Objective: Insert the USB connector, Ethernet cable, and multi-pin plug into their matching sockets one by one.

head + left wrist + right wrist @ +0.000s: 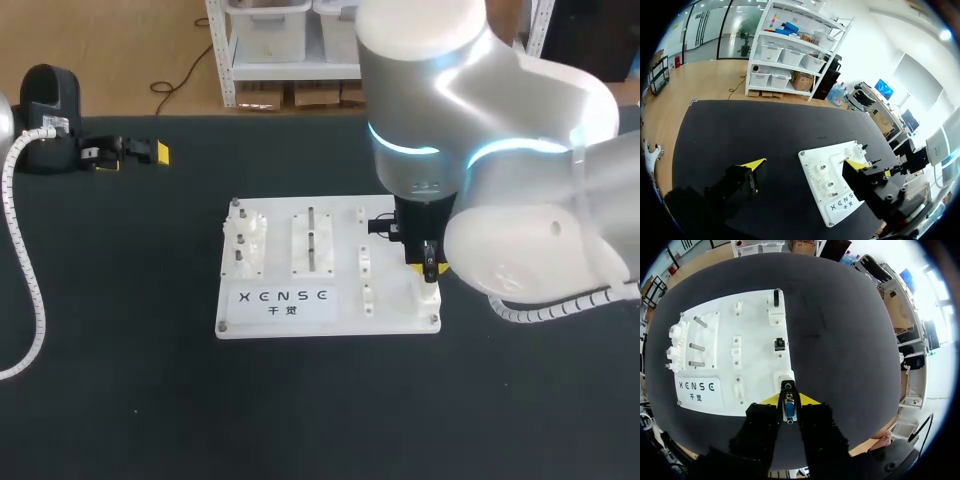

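My right gripper (789,401) is shut on the multi-pin plug (789,409), a dark plug with a blue pin face, held upright between the yellow tips. The plug hangs just over a white socket (784,377) at the near right corner of the white board (757,340). Farther along that edge sit a small black part (780,344) and a dark upright part (776,297). From overhead, the right gripper (430,265) stands at the right side of the board (395,305). My left gripper (135,158) rests open and empty at the table's far left, well away from the board (837,150).
On the board's left part stand white gears (246,240) and metal pegs (312,238). A white corrugated hose (22,260) from the left arm curves over the table's left side. Bare black tabletop surrounds the board.
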`<act>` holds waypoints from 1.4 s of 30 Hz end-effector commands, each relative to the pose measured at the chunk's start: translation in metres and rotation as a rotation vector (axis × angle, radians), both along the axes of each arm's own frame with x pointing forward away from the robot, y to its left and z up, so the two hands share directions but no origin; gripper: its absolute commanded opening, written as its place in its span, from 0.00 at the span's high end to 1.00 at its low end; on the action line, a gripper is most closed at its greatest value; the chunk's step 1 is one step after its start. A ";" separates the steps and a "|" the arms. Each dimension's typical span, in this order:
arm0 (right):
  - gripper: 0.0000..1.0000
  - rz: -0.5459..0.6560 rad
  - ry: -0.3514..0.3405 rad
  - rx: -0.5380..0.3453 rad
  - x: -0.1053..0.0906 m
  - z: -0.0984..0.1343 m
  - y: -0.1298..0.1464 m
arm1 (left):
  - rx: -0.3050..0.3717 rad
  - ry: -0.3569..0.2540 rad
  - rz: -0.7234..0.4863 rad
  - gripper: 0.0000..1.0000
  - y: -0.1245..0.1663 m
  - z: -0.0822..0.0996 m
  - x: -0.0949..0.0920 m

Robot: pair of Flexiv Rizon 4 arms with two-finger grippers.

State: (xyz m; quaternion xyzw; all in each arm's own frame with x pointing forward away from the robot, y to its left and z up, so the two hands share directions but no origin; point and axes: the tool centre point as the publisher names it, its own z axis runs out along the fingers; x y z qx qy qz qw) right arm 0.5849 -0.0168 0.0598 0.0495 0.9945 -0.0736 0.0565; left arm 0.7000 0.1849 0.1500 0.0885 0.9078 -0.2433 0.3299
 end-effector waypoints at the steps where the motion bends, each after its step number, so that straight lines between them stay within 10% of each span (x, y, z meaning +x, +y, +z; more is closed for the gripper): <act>1: 1.00 0.003 0.008 -0.008 0.002 -0.007 0.000 | 0.000 0.000 0.000 0.00 0.000 0.000 0.000; 19: 1.00 0.021 0.096 0.058 0.010 -0.011 -0.004 | 0.000 0.000 0.000 0.00 0.000 0.000 0.000; 42: 1.00 -0.032 0.029 0.087 0.004 -0.023 -0.010 | 0.000 0.000 0.000 0.00 0.000 0.000 0.000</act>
